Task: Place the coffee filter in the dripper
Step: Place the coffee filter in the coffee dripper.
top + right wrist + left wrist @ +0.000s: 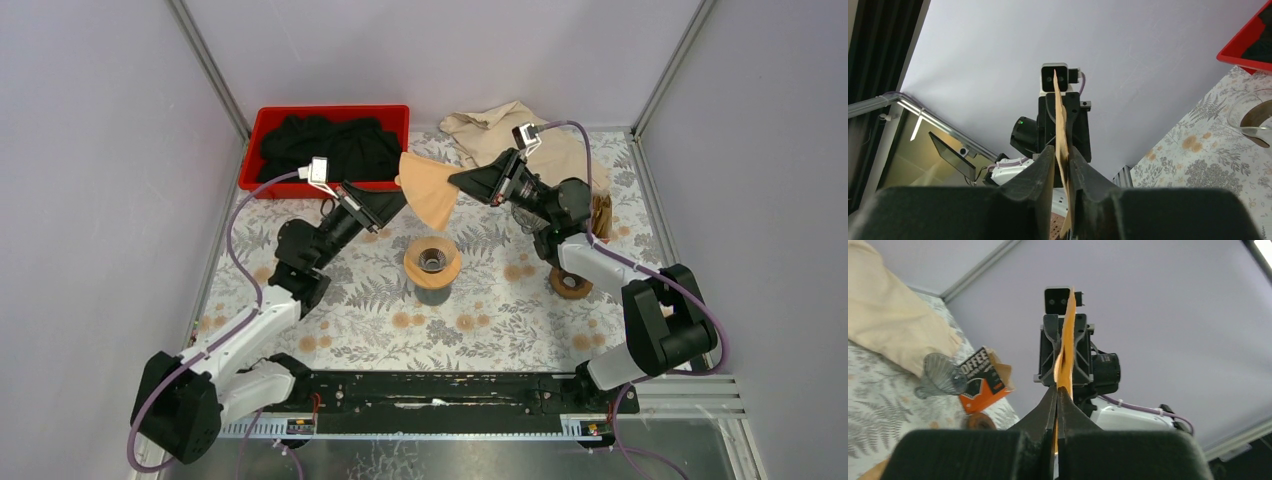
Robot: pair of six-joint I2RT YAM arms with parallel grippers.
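The coffee filter [430, 200] is a tan paper cone held in the air between my two grippers, behind and above the dripper. The dripper [415, 268] stands mid-table, a tan ring with a glass centre on a dark base; its glass rim shows at the right edge of the right wrist view [1250, 112]. My left gripper [402, 197] is shut on the filter's left edge [1067, 340], jaws pressed together [1057, 390]. My right gripper [455, 183] is slightly open on the right edge [1060, 120], jaws close around the paper [1062, 150].
A red bin [260, 130] of black cloth sits at the back left. A beige cloth [500, 130] lies at the back. An orange coffee-filter box [983, 375] and a clear ribbed glass cone [940, 375] sit at the right. A brown ring [571, 285] lies nearby.
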